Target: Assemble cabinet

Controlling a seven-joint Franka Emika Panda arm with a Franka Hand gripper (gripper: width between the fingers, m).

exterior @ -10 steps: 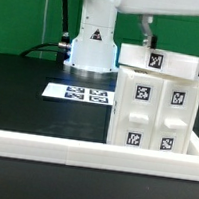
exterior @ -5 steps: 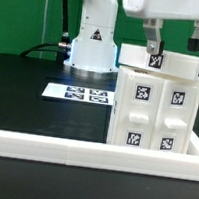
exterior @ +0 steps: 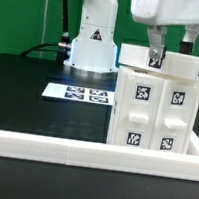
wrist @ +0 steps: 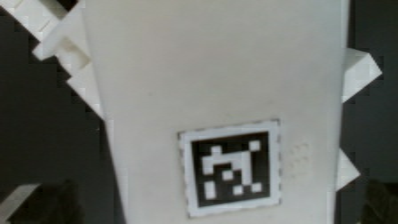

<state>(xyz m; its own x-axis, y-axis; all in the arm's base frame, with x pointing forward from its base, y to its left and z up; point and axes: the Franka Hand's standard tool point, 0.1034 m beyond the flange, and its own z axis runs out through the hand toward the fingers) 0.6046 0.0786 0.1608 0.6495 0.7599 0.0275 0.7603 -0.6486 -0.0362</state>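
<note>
Hanging wide open over the cabinet (exterior: 156,102), holding nothing: the gripper (exterior: 169,58), upper right of the frame. Probably best going slowly, straight down, keeping one finger on each side of the top edge. Standing upright at right of the frame, tall side up, tagged doors facing the camera.

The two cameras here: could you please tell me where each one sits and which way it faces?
Exterior view: low at the table edge, looking level across it at the cabinet; shows the robot base and the open claw above the cabinet.
Wrist view: on the wrist, looking down close onto the cabinet's top panel; no finger clearly identifiable.
Shared: the cabinet's top.
</note>
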